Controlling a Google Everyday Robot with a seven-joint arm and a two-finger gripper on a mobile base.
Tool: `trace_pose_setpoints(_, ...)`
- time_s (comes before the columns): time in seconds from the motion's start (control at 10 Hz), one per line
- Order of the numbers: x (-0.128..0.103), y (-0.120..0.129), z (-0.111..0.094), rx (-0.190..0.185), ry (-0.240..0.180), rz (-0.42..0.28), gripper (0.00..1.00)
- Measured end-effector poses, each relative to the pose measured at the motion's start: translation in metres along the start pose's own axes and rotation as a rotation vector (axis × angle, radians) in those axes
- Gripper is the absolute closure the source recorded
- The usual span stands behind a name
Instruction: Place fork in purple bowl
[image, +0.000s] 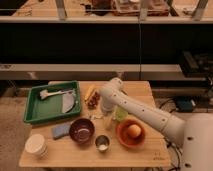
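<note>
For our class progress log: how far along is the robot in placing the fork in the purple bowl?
Done: nothing placed yet; the purple bowl is empty. In hand: the gripper is low over the table, beside the fork, just behind the bowl; whether it holds the fork is unclear. Left: grasp the fork if it isn't already held, carry it over, release it into the bowl.

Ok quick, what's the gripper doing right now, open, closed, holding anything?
Gripper: low, just behind the purple bowl; whether it is open, shut or holding something cannot be told.
</note>
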Motion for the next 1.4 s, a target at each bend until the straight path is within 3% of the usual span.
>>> trace_pose_setpoints(0.4, 0.003, 0.0, 0.009, 0.01, 0.01, 0.021, 0.82)
trace_pose_setpoints(0.5, 0.005, -0.001, 0.011, 0.009, 0.01, 0.029, 0.87)
trace_pose_setpoints(0.9, 0.011, -0.001, 0.012, 0.011, 0.021, 0.035, 0.87)
trace_pose_setpoints(1.1, 0.013, -0.004, -0.001, 0.027, 0.021, 0.037, 0.86)
trace_pose_setpoints(1.4, 0.013, -0.012, -0.032, 0.041, -0.009, 0.058, 0.59)
